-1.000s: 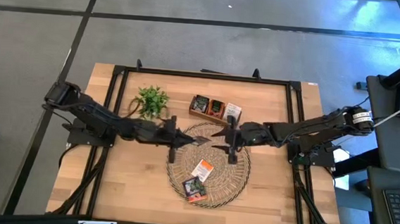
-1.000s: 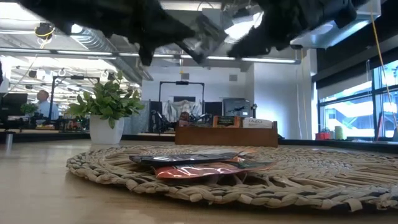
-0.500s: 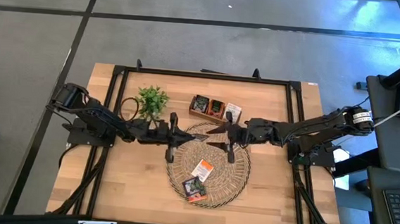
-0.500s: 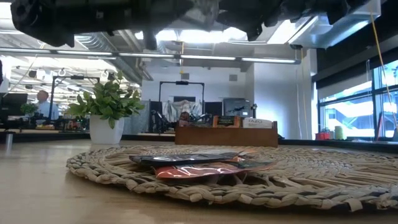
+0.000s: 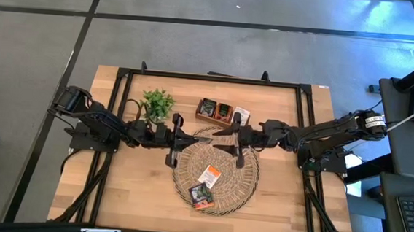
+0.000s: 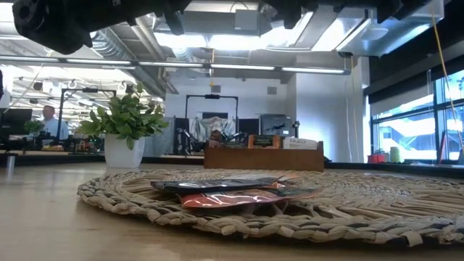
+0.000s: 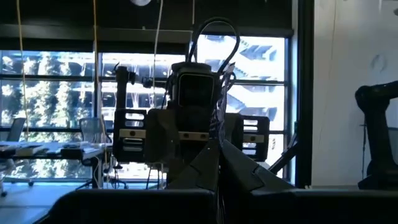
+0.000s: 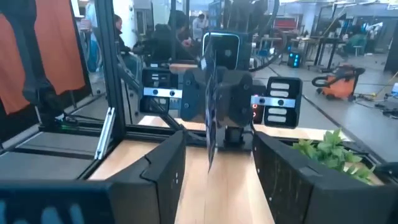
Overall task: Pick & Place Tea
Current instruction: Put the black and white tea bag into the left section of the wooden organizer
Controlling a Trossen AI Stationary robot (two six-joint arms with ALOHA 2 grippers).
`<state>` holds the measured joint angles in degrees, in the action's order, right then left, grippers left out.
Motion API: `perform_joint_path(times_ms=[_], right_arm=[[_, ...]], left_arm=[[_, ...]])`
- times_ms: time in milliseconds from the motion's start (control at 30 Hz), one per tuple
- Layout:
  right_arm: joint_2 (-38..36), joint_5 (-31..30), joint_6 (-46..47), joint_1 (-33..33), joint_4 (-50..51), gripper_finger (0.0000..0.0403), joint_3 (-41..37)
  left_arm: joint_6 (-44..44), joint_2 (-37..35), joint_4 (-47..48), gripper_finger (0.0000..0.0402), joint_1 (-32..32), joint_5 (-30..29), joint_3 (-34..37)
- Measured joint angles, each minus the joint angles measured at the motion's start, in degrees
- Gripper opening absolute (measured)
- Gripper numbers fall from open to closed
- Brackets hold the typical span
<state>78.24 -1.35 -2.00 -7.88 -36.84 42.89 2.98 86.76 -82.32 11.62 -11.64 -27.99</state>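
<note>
Reading the table from above as a clock with 12 at its far edge, we count two arms, one round woven tray [image 5: 245, 183], one wooden box [image 5: 201, 116], one potted plant [image 5: 157, 104] and two loose tea sachets.

The tea lies on the tray's 6 o'clock half: an orange-and-white sachet [image 5: 210, 176] and a dark sachet [image 5: 201, 194] just beside it toward 7 o'clock, their corners close or touching. From table height they look like one low, overlapping pile [image 6: 233, 193]. The box has three compartments showing dark, orange and white wrappers; we cannot count the sachets inside them.

The left gripper [image 5: 189, 137] comes in from 9 o'clock with its fingers pressed together. It hangs above the tray's 11 o'clock rim. A thin upright sliver shows at its tip in the right wrist view, and we cannot tell what it is. The right gripper [image 5: 221, 137] comes in from 3 o'clock with its fingers spread apart, over the 12 o'clock rim. The two tips face each other, close but apart.

The box sits just past the tray at 12 o'clock and the plant at 10 o'clock. Bare table [image 5: 132, 195] is open at 7 to 9 o'clock and at 3 to 5 o'clock, out to the black frame rails.
</note>
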Motion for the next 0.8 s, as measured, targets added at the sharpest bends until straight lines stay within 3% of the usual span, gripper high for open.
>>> perform_joint_path(times_ms=[200, 300, 800], right_arm=[[0.71, 0.26, 0.01, 0.28, -2.47, 0.0187, 0.14], [2.40, 3.30, 0.06, 1.04, -3.99, 0.0179, 0.49], [4.04, 5.10, -0.16, 2.36, -4.37, 0.0098, 2.38]], left_arm=[[0.09, 0.00, 0.20, 0.0002, -0.04, -0.15, 0.00], [0.68, 0.00, 0.21, 0.0003, -0.04, -0.25, 0.00], [0.76, 0.04, 1.87, 0.0002, -0.04, -0.68, -0.02]])
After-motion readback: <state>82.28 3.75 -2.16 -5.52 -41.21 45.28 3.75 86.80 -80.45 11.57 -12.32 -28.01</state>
